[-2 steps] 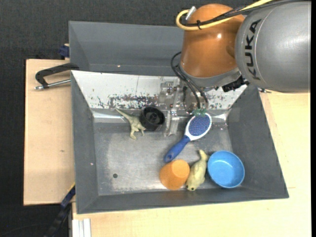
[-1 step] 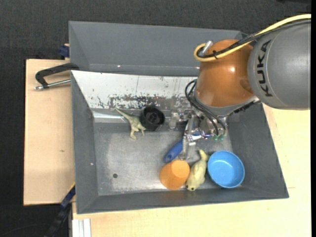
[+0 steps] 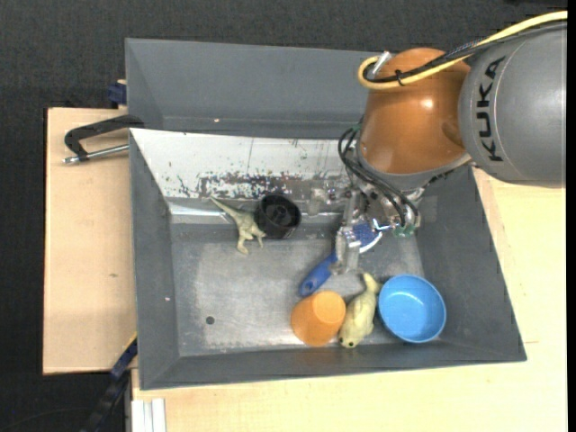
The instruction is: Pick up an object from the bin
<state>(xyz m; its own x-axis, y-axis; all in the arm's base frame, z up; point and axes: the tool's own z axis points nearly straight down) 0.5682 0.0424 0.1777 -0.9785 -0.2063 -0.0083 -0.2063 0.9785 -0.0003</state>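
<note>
The blue, long-handled plastic scoop point(image 3: 317, 279) lies slanted, right of the middle of the grey metal bin point(image 3: 180, 277). Its lower end is just beside the orange plastic cup point(image 3: 318, 319). The tool point(image 3: 347, 248) sits over its upper end; I cannot tell whether it is spread or pinching. A pale yellow toy animal point(image 3: 358, 313) and a round blue bowl point(image 3: 412, 310) crowd close. A grip that far toward one end would likely let the scoop swing, slip out, or knock into the cup.
</note>
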